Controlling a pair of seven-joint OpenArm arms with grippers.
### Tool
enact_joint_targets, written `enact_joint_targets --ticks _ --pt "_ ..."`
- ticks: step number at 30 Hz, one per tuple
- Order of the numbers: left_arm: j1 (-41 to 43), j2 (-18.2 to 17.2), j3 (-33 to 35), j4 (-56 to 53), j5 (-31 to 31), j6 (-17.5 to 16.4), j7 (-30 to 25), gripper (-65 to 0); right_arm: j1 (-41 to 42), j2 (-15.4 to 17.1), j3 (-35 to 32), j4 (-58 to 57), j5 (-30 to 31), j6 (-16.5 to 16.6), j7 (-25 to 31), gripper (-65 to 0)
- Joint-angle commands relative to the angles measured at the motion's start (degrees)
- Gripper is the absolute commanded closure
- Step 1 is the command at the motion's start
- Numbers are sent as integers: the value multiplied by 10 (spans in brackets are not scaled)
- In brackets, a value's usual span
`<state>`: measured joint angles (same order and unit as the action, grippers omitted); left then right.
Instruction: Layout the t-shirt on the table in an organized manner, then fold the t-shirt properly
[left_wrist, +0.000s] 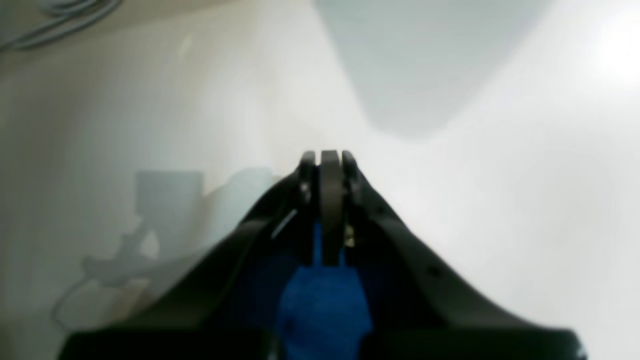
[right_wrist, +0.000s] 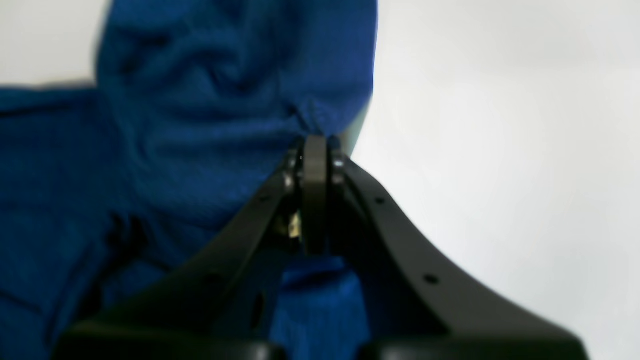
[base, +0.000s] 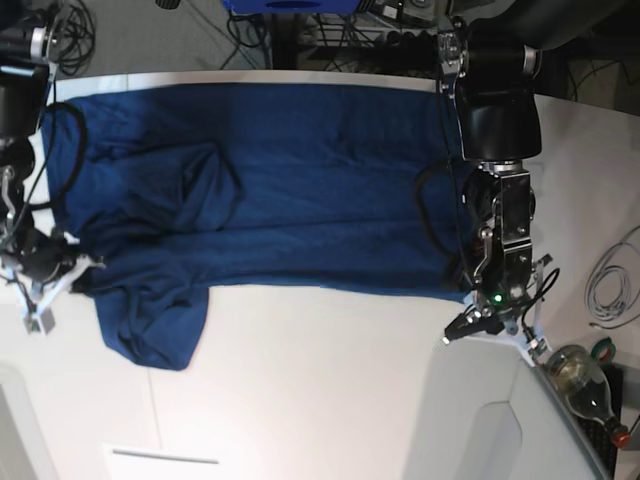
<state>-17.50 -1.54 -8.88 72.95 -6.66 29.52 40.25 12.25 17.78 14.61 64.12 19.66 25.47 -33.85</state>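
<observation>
A: Where does the job stand?

B: My read is the laying-out step, or just before the first fold. The t-shirt (base: 270, 180) lies spread across the far half of the white surface (base: 330, 390), mostly flat, but one sleeve hangs bunched toward the near side on the base view's left, and there are ripples around it.

A: And the arms?

B: Each is at a near edge of the cloth. The right gripper (right_wrist: 314, 145) has its fingers closed on a pinch of blue fabric; the cloth puckers right at the tips. The left gripper (left_wrist: 327, 157) also has its fingers closed, with blue showing between them low down, so it looks to be holding the hem, though the wrist view is blurred.

A: So what does the next move need?

B: I'd judge both arms have to travel together, keeping the edge taut and level. Thin fabric like this will likely sag or drag if one side leads, and that rumpled sleeve wants flattening before any crease is set.

A: Anything else about?

B: Loose cables (base: 608, 280) and a bottle (base: 583, 380) off the surface's side, well apart from the shirt
</observation>
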Motion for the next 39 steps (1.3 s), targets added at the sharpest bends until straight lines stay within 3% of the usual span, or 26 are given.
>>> enact_joint_targets --ticks 1,12,19,28,39 --pt "-21 -4 0 10 5 -3 -9 0 24 10 1 12 8 3 14 0" --pt "-69 -3 -5 8 5 -1 -11 0 82 27 5 12 8 2 14 0" --pt "-80 -2 -7 10 5 -1 -13 0 79 40 6 12 8 2 17 0" --pt "-69 -1 -59 11 5 -4 -13 0 63 40 3 9 8 3 18 0" --pt "-52 -1 -58 17 5 -4 -13 0 61 40 2 8 8 4 18 0"
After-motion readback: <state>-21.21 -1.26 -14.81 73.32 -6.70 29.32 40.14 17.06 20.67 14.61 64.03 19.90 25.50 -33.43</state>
